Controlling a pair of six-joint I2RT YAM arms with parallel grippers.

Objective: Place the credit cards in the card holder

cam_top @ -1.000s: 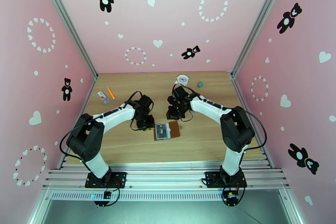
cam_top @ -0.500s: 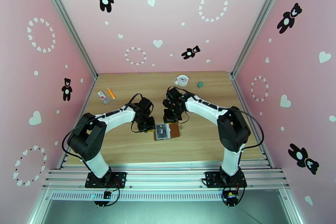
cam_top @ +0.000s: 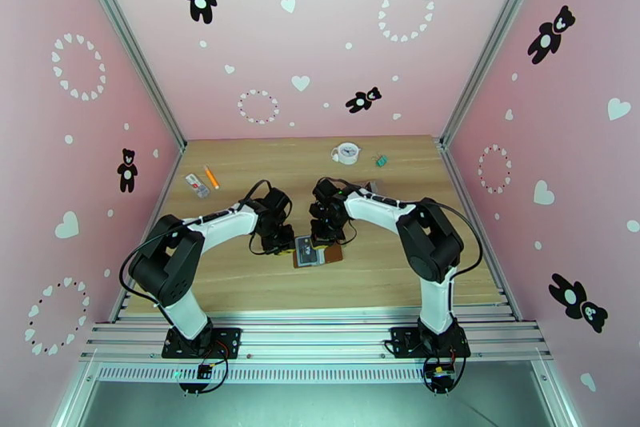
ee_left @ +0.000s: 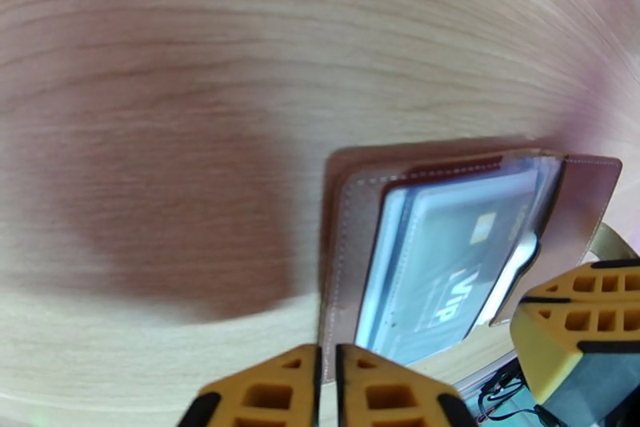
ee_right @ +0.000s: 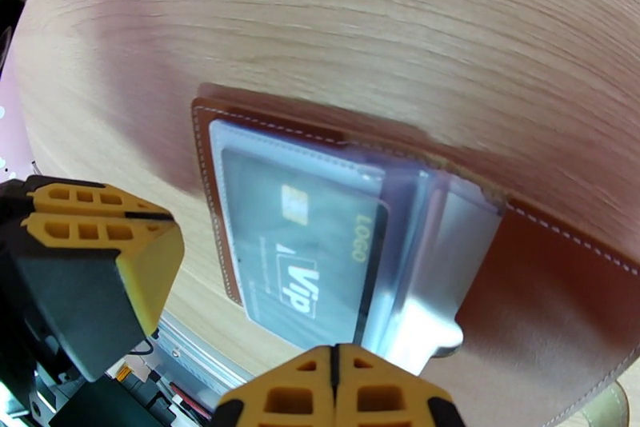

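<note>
The card holder (cam_top: pixel 330 253) lies open on the wooden table between both arms, brown leather with clear sleeves (ee_right: pixel 552 293) (ee_left: pixel 346 261). A dark credit card (ee_right: pixel 308 257) marked VIP lies in its clear sleeve, with paler cards layered under it (ee_left: pixel 448 269). My left gripper (cam_top: pixel 280 243) is shut and empty, fingertips (ee_left: pixel 280 389) low at the holder's left edge. My right gripper (cam_top: pixel 324 233) is shut, fingertips (ee_right: pixel 280 397) together right at the dark card's near edge. Each wrist view also catches the other arm's yellow fingers (ee_left: pixel 576 317) (ee_right: pixel 96 237).
A white round object (cam_top: pixel 347 152) and a small green item (cam_top: pixel 382 159) sit at the table's back. An orange pen (cam_top: pixel 211 177) and a small white packet (cam_top: pixel 197 185) lie at the back left. Pink walls enclose the table on three sides.
My right gripper has moved left and down onto the card holder and closed. The left gripper has edged slightly toward the holder.
</note>
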